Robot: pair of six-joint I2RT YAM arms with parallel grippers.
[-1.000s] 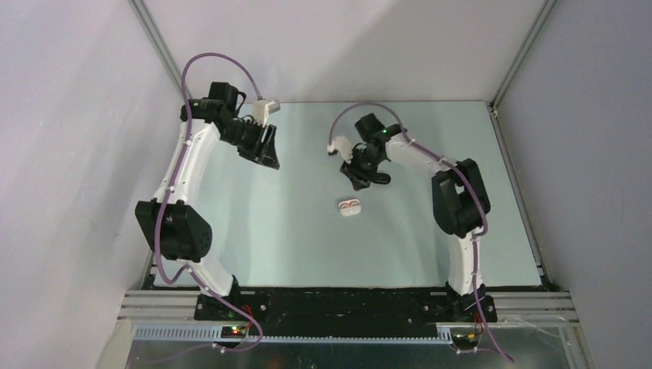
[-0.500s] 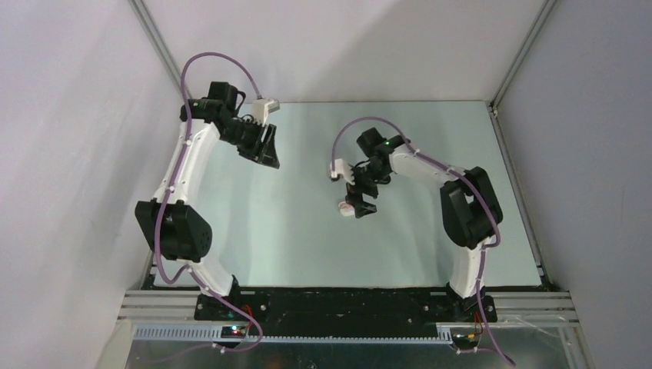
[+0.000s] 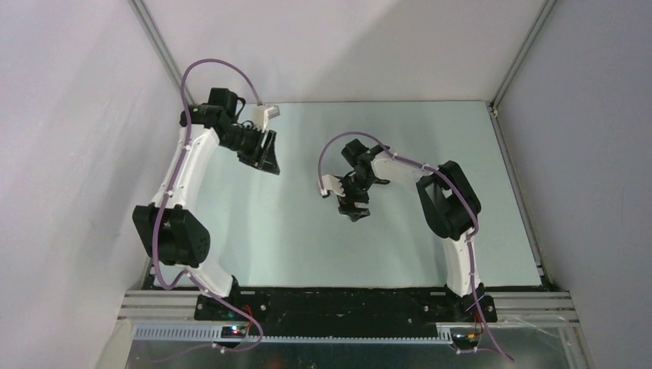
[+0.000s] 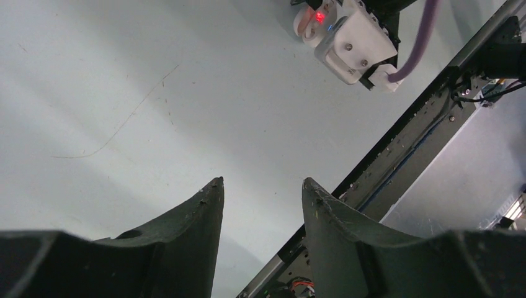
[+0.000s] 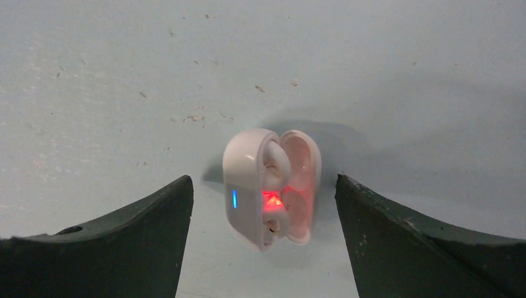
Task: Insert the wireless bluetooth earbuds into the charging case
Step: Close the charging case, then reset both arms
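Observation:
The white oval charging case [image 5: 247, 186] lies on the table with its lid [image 5: 303, 180] open. Two white earbuds [image 5: 276, 162] sit in its wells, with a red glow between them and a blue light on the case front. My right gripper [image 5: 263, 180] is open wide, one jaw on each side of the case, touching nothing. In the top view the right gripper [image 3: 354, 209] hangs over the case and hides it. The case also shows in the left wrist view [image 4: 305, 18]. My left gripper [image 3: 267, 157] is open and empty at the back left [image 4: 263, 186].
The pale table [image 3: 292, 246] has side walls and a metal rail [image 3: 346, 304] at its near edge. The right wrist's white camera housing [image 4: 356, 43] and purple cable [image 4: 417, 43] show in the left wrist view. No black earbuds or second case in view.
My right gripper has moved from behind the case toward the near side and now sits over it, jaws open. The left arm has barely shifted.

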